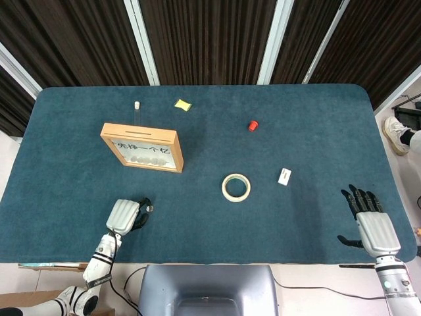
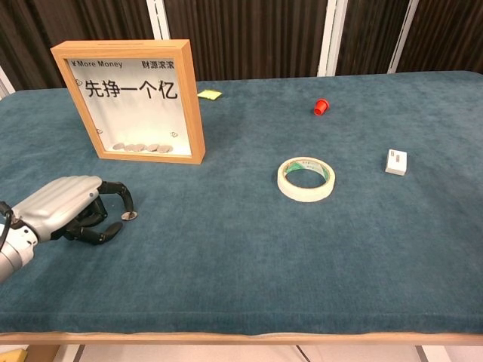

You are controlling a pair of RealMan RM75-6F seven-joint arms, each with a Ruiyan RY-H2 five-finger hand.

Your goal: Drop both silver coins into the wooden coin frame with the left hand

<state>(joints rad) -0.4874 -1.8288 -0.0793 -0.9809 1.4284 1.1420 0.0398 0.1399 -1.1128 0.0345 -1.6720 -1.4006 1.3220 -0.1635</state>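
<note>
At the lower left of the chest view the left hand [image 2: 64, 211] rests low on the blue tabletop [image 2: 241, 256], fingers curled downward. One dark fingertip [image 2: 127, 204] sits right at a small silver coin [image 2: 129, 216] lying on the cloth; whether the coin is pinched or only touched cannot be told. In the head view the same hand [image 1: 126, 216] sits near the bottom left edge, the coin [image 1: 150, 209] just beside its fingertips.

Above it, at the upper left of the chest view, the wooden coin frame [image 2: 134, 101] stands upright, well apart from the hand, with a row of coins [image 2: 142, 148] lying along the inside bottom.

Toward the centre lie a yellow scrap [image 2: 209, 94], a roll of tape [image 2: 306, 179] lying flat, and a small red cap [image 2: 321, 107]. Further right is a white plug [image 2: 395, 162].

At the lower right of the head view the right hand [image 1: 370, 220] hovers above the table, fingers spread, grasping nothing.
</note>
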